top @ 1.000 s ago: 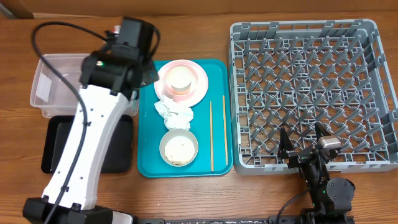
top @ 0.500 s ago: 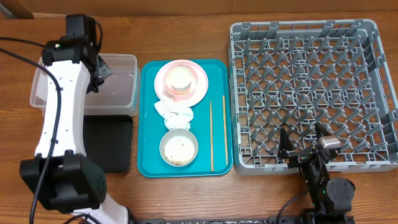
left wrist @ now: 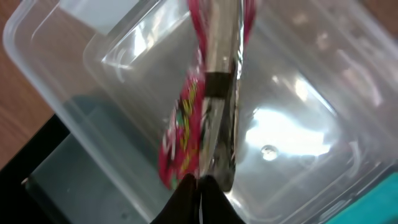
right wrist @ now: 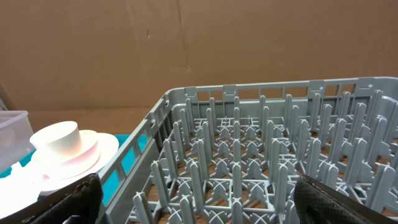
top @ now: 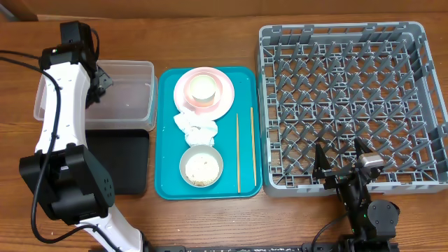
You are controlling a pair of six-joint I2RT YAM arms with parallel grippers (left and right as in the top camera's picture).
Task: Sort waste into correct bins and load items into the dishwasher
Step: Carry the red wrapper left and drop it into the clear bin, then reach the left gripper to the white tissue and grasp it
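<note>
Left wrist view, entry: my left gripper (left wrist: 200, 186), pinched closed on the red snack wrapper (left wrist: 183, 134), apparently over the far-left clear tub (left wrist: 298, 124); I should open wide above its middle, clear of the walls.

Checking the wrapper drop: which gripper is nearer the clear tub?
Left. The left gripper hangs over the clear tub, gripping the red wrapper; the right gripper sits at the front edge of the dish rack.
</note>
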